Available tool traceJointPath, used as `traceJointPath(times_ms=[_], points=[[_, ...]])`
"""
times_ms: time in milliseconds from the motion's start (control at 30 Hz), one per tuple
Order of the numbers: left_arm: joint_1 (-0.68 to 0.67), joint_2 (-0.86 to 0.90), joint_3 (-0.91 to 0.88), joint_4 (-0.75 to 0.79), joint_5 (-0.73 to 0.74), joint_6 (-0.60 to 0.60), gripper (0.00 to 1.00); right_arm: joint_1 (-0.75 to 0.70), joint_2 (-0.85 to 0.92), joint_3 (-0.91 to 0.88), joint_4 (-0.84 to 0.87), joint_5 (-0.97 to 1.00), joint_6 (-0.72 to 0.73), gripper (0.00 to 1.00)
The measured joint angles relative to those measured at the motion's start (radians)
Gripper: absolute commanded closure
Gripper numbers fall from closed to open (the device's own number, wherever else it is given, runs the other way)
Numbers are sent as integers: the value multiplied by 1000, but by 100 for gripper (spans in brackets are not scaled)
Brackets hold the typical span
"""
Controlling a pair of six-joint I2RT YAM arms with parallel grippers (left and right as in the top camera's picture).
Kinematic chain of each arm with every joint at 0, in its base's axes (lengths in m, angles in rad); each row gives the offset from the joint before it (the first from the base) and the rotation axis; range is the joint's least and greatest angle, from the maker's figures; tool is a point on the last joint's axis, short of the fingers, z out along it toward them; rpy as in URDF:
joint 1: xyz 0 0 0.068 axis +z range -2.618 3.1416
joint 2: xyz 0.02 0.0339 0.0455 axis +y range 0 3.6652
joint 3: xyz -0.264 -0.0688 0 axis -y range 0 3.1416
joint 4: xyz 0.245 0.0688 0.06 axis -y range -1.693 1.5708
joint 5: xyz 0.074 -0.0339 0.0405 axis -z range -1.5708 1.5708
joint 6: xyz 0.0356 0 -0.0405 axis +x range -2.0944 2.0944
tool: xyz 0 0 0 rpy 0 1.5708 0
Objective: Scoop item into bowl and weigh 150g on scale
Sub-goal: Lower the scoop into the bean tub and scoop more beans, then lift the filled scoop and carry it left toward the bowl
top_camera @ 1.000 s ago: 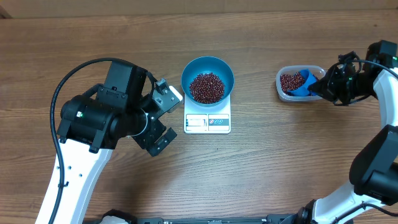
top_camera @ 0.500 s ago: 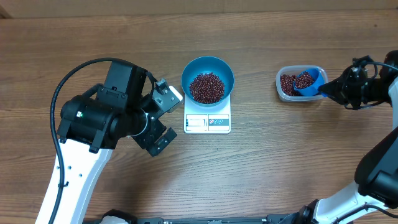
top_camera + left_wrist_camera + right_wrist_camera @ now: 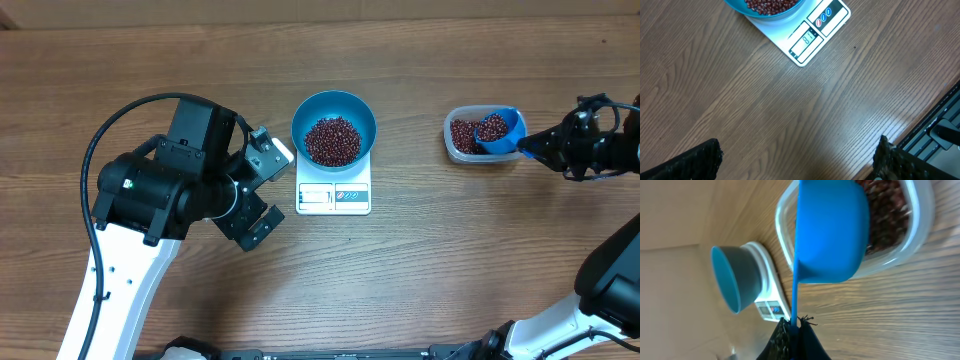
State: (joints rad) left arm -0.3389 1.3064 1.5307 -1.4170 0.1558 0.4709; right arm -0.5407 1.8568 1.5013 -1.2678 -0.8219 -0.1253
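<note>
Overhead: right jaws pinch loaded scoop over tub; next, carry it level to bowl; left jaws wide.

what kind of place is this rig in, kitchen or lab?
Probably a robot lab bench, not a kitchen: a left arm and a right arm flank a wooden table holding a scale with a bowl of beans, plus a plastic tub and scoop.

The right gripper is drawing back toward the frame's right edge, lifting the blue scoop, loaded with beans, over the right rim of the tub.
</note>
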Motion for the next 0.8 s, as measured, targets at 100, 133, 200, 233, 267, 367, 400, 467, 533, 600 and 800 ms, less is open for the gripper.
traceJointPath(times_ms=[100,133,200,233,267,367,400,467,533,600,800], points=[[0,0,0,0,0,0,0,0,0,0,-9,-34,-17,96],[0,0,0,0,0,0,0,0,0,0,-10,-40,-19,96],[0,0,0,0,0,0,0,0,0,0,-14,-54,-28,96],[0,0,0,0,0,0,0,0,0,0,-18,-65,-32,96],[0,0,0,0,0,0,0,0,0,0,-21,-78,-35,96],[0,0,0,0,0,0,0,0,0,0,-28,-138,-39,96],[0,0,0,0,0,0,0,0,0,0,-28,-154,-40,96],[0,0,0,0,0,0,1,0,0,0,-27,-190,-42,96],[0,0,0,0,0,0,0,3,0,0,-27,-225,-44,96],[0,0,0,0,0,0,0,10,0,0,-27,-253,-44,96],[0,0,0,0,0,0,0,77,0,0,-27,-303,-44,96]])
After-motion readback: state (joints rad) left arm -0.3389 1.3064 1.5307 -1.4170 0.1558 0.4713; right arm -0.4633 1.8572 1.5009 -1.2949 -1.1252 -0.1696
